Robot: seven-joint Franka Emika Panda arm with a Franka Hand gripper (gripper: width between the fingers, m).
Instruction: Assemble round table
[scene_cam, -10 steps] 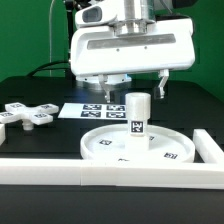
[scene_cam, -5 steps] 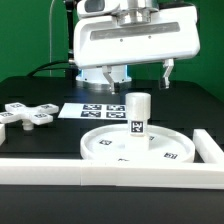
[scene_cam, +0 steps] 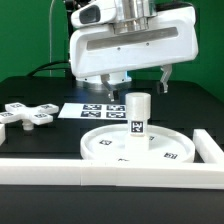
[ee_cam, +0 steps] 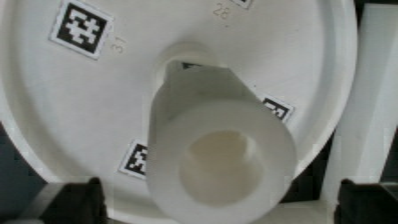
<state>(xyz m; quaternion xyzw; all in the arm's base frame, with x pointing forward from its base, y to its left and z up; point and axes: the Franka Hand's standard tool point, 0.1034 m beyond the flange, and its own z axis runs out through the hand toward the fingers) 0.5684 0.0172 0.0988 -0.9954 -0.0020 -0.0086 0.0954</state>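
The large rimmed disc (scene_cam: 137,146) lies flat on the table near the front. The short cylindrical post (scene_cam: 137,112) stands upright at the disc's middle, with a marker on its side. The cross-shaped piece (scene_cam: 27,115) lies on the table at the exterior view's left. My gripper (scene_cam: 133,78) hangs open above the post, apart from it, its fingers (scene_cam: 164,78) spread wide. In the wrist view the post's round top (ee_cam: 219,158) fills the middle, with the disc (ee_cam: 71,80) under it and the dark fingertips (ee_cam: 356,200) at either side.
The marker board (scene_cam: 95,109) lies behind the disc. A long white border rail (scene_cam: 100,174) runs along the front, and another (scene_cam: 208,146) stands at the exterior view's right. A green wall is behind the arm.
My gripper has risen a little above the post and stays open. The post, disc and cross-shaped piece have not moved.
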